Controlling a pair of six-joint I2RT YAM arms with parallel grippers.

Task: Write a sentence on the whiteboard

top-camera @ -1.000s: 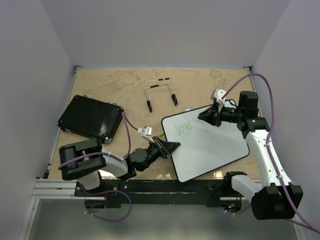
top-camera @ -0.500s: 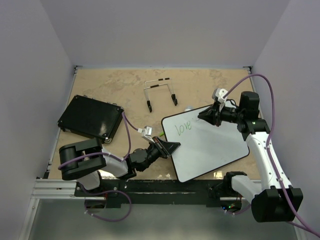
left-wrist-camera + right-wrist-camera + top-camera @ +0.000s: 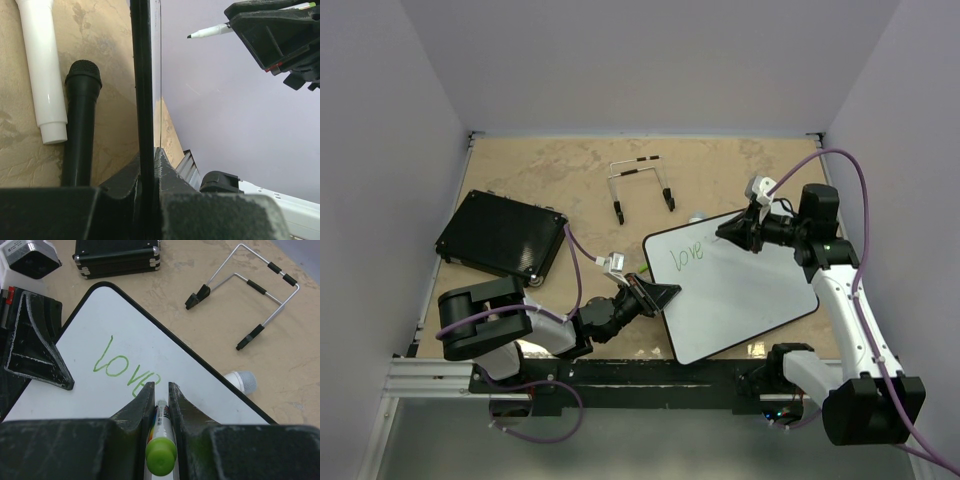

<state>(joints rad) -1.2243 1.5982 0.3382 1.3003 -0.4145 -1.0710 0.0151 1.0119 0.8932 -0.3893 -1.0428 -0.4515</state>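
The right hand [image 3: 160,387] is closed on a marker [image 3: 161,416], which is pinched lengthwise between its two fingers with the green end towards the wrist camera. The writing tip is hidden between the fingers in the right wrist view, so contact with the board cannot be told. The hand hovers over the far part of the whiteboard [image 3: 90,325], just past the last letter of the sentence [image 3: 125,367]. Only the green word "Love" is written, slanting along the board's far left corner.

The left hand [image 3: 660,295] is clamped on the near left edge of the whiteboard [image 3: 740,300]. In the left wrist view the thin black frame runs edge-on between its jaws. The board sits at an angle on the right half of the surface [image 3: 570,170].

Beside the board's edge lie a black microphone [image 3: 80,125] and a white microphone [image 3: 42,75], side by side. A wire stand [image 3: 640,185] rests further back, and a black textured case [image 3: 502,235] lies at the left.
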